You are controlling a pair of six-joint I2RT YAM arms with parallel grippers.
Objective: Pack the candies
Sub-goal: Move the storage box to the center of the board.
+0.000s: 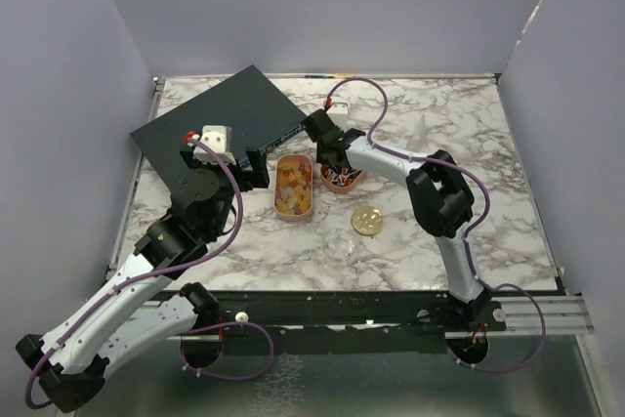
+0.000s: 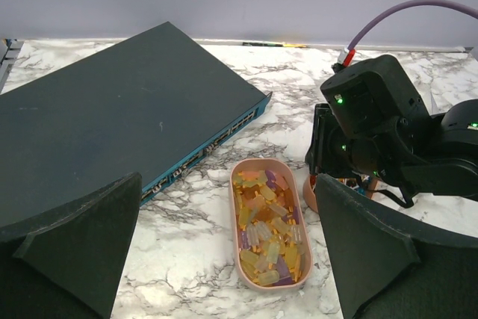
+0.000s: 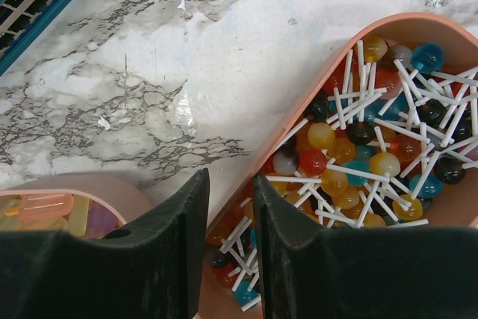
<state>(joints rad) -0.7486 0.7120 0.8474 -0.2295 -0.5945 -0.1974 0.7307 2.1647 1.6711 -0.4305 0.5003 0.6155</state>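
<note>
Two oval trays of sweets sit side by side at the middle of a marble surface [image 1: 449,134]. The orange-yellow candies [image 2: 267,229] fill the left peach tray [image 2: 233,207]. The mixed candies [image 3: 358,147], red, amber, blue and dark balls on white sticks, are heaped in the right peach tray [image 3: 314,72].

The left fingers [image 2: 228,177] are spread wide and hold nothing. In the left wrist view they frame the left tray from the near side. The right fingers [image 3: 228,184] stand close together with only a narrow gap, and the side wall of the right tray runs between them. They straddle the left rim of the right tray, though contact cannot be judged.

A dark network switch [image 1: 220,114] lies at an angle on the far left of the surface. A round gold lid [image 1: 367,220] rests just in front of the right tray.
</note>
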